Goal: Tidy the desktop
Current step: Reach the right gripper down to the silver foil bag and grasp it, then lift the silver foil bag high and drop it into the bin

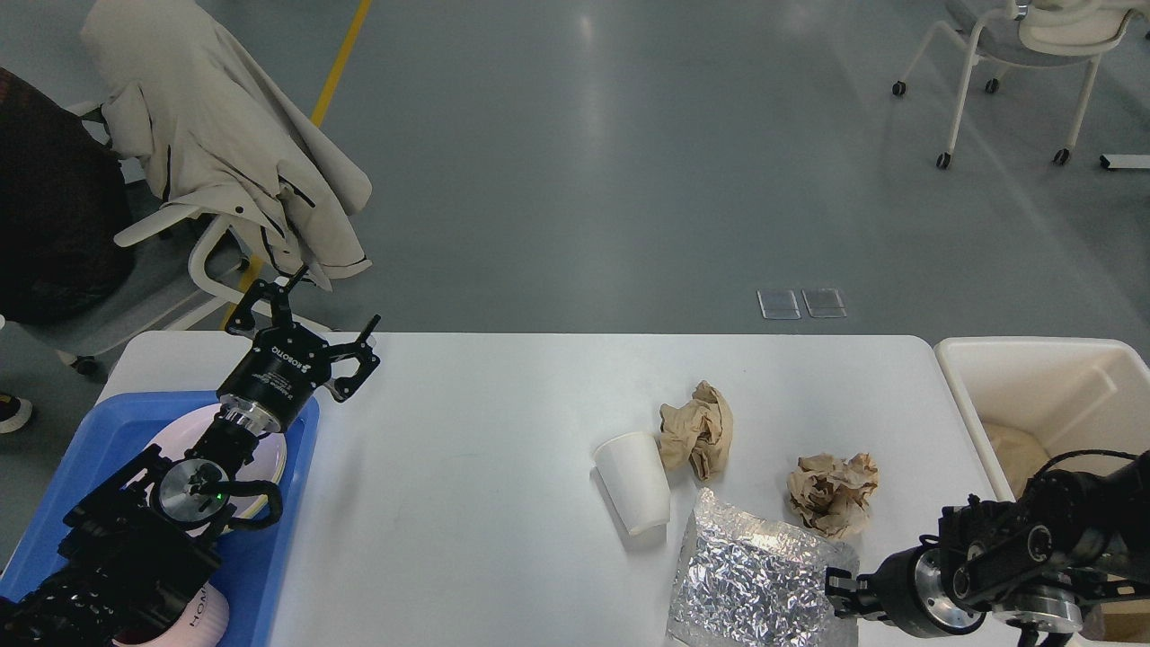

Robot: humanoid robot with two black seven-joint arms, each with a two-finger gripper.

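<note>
The white desktop (485,503) holds a tipped white paper cup (633,481), two crumpled brown paper balls (696,429) (831,492) and a puffy silver foil bag (746,584) at the front edge. My right gripper (838,596) comes in from the lower right. It sits at the bag's right edge and its fingers appear closed on the bag. My left gripper (338,293) hovers over the table's far left corner, open and empty, above the blue tray (269,575).
The blue tray holds a white plate (272,458) and a pink cup (205,620), partly under my left arm. A cream bin (1033,355) stands off the right end of the table. A chair draped with a coat (225,153) stands behind the left corner.
</note>
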